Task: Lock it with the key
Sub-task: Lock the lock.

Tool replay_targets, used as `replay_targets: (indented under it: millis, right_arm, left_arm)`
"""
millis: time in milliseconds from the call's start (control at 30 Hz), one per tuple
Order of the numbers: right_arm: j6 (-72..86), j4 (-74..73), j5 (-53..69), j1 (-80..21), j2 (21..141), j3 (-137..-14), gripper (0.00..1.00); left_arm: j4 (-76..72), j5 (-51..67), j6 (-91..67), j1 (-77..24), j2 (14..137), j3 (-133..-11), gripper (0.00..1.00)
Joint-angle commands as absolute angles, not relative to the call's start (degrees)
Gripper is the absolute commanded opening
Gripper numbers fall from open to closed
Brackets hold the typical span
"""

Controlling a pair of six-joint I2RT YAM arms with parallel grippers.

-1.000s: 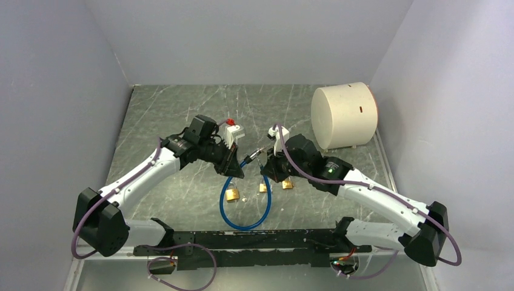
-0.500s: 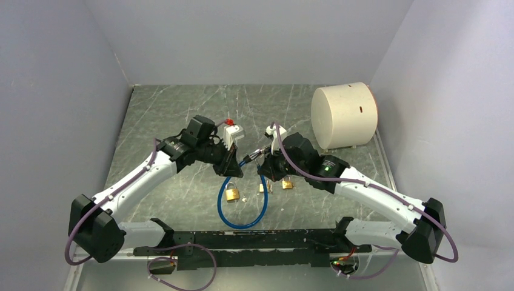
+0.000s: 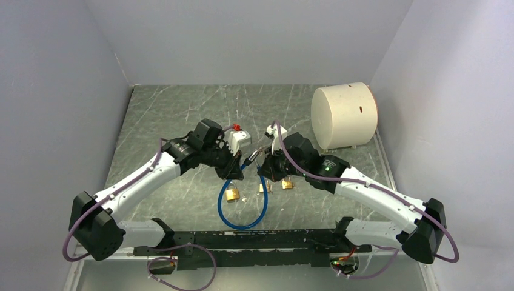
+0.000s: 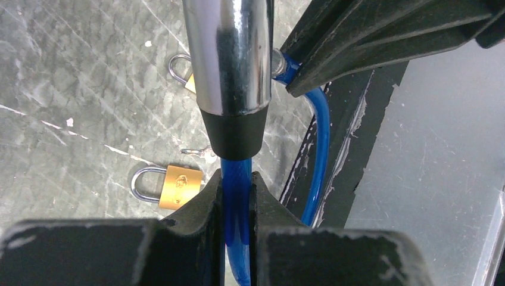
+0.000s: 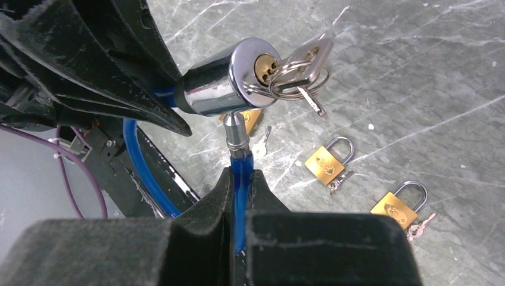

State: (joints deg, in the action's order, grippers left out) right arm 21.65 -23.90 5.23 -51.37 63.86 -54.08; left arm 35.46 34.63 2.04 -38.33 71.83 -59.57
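Left gripper (image 4: 236, 185) pinches the blue cable (image 4: 320, 143) below the chrome lock cylinder (image 5: 223, 83). Right gripper (image 5: 240, 182) pinches the cable under the pin end (image 5: 236, 134), which meets the cylinder's side, raised mid-table. Key (image 5: 311, 55) inserted; turning apparently remains.
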Motion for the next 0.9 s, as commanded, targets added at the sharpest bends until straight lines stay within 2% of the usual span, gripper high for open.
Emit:
replay_targets:
  millis: [0,167,433,867]
  right_arm:
    - [21.99,-15.18,7.40,-51.68,61.52,-59.39,0.00]
    - [19.05,-18.44,9.13,-51.68,63.56,-62.14,0.00]
    - [17.36,-23.28,4.88,-51.68,64.78,-64.81,0.00]
    - [19.47,-22.50,2.41,-51.68,64.95,-64.93,0.00]
  left_arm:
    - [37.99,33.88,5.31,-39.70,72.74,-61.92,0.03]
    - [37.80,32.32,5.81,-39.72,71.97,-62.44,0.02]
    - [37.94,30.34,6.64,-39.73,70.20,-62.23,0.02]
    - [39.82,29.93,7.65,-39.80,68.89,-62.62,0.03]
